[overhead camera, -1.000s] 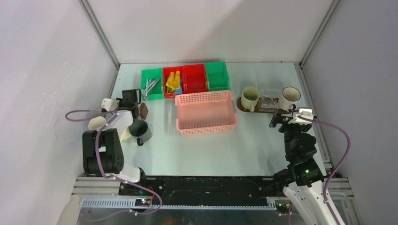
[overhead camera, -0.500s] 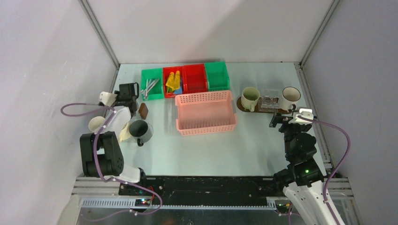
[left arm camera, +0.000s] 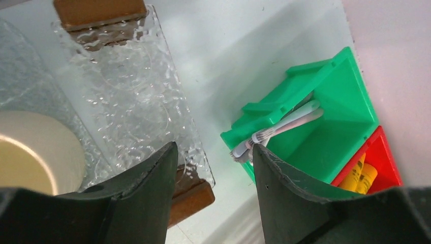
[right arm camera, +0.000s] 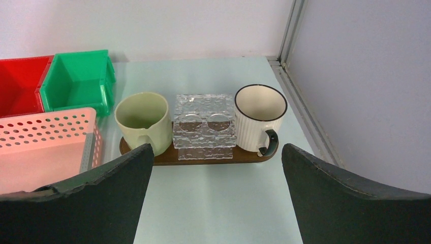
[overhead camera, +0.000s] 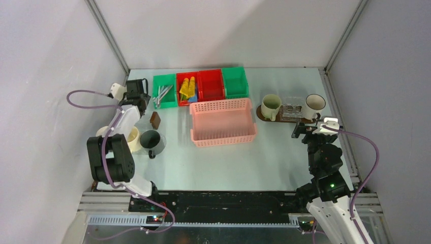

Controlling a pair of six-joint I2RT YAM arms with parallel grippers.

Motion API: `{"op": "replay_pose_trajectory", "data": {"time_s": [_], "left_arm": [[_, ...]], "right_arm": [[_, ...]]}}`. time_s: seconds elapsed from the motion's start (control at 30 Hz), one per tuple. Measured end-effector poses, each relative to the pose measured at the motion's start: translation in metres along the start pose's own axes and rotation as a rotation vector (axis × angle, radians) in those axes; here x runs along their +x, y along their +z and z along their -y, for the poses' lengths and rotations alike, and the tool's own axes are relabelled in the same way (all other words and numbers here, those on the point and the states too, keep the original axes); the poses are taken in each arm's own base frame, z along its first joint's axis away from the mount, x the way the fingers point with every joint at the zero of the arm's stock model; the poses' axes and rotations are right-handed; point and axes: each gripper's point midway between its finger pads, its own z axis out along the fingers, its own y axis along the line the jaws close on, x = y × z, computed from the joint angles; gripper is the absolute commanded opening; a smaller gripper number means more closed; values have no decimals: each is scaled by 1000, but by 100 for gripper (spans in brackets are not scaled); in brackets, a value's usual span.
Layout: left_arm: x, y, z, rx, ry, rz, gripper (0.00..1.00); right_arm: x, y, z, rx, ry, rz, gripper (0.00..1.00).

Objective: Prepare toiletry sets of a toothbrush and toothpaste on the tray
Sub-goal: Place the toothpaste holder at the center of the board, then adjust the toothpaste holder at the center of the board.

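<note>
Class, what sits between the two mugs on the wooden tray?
A clear textured holder stands between the green mug and the white mug, clearest in the right wrist view.

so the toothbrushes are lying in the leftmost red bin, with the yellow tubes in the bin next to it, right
No: the toothbrushes lie in the leftmost green bin, not a red one. The yellow tubes are in the red bin next to it, as you said. The left wrist view shows this.
</note>
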Motion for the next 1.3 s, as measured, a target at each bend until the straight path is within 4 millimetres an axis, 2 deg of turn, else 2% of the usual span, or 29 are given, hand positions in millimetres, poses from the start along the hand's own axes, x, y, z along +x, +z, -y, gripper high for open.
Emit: {"op": "replay_pose_trajectory", "data": {"time_s": [0.23,0.5,0.73,0.93,1.03,1.3], "left_arm": [[8,35,-9,-50,27,-64,63],[21,54,-27,-105,5,-110,61],[20,59,-36,-143,-89,-99,47],[18,59,-41,-171,-172,-84,41],[19,58,-43,-180,-204,-79,41],[16,52,-54,-227,-259,-56,49]], "right_arm": [[1,1,0,3,-2,-5,99],[2,1,1,4,-6,-8,99],[3,2,1,7,-8,-11,100],[3,2,2,11,-8,-11,99],[3,2,2,10,-8,-11,99],[3,2,2,10,-8,-11,99]]}}
